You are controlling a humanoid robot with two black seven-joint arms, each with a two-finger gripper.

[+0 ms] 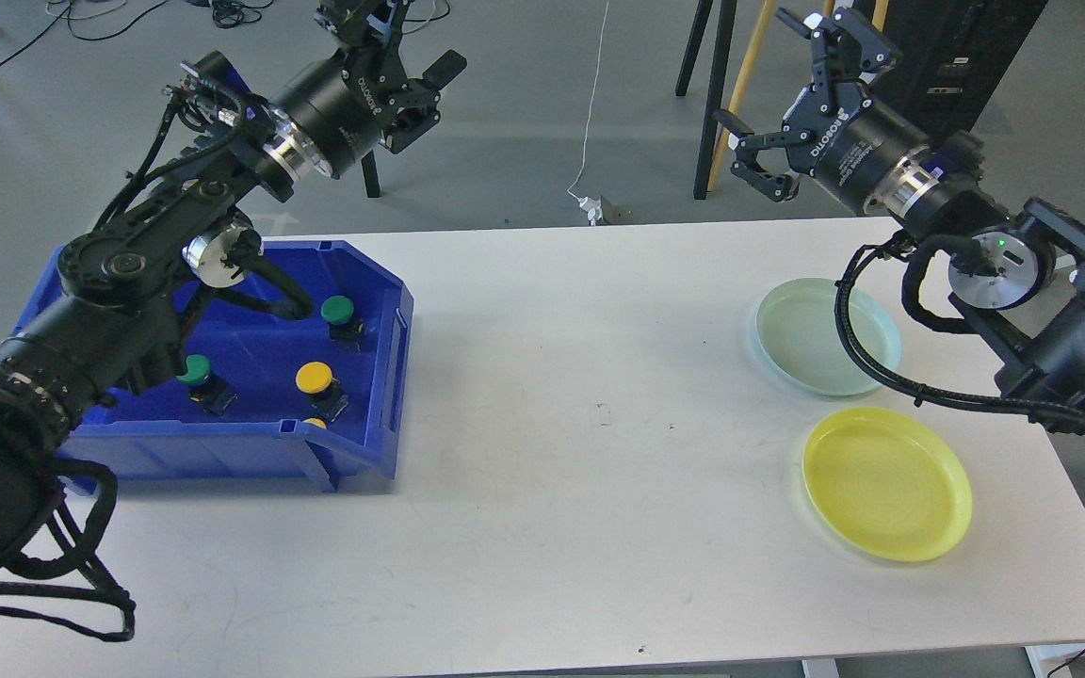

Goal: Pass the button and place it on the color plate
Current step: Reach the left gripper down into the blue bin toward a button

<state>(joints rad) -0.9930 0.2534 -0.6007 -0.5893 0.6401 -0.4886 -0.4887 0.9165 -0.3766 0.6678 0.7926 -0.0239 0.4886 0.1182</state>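
Observation:
A blue bin (382, 377) on the table's left holds several push buttons: a green one (339, 311) at the back, a green one (194, 370) on the left, a yellow one (315, 379) in the middle, and a sliver of yellow (315, 424) behind the front wall. At the right lie a pale green plate (801, 325) and a yellow plate (886, 485). My left gripper (392, 47) is raised above and behind the bin, open and empty. My right gripper (787, 94) is raised behind the table's far right, open and empty.
The white table (580, 424) spans the view. My right arm's black cable (872, 367) hangs over the pale green plate. Beyond the far edge are stand legs (712, 94), a white power cord and plug (590, 202) on the grey floor.

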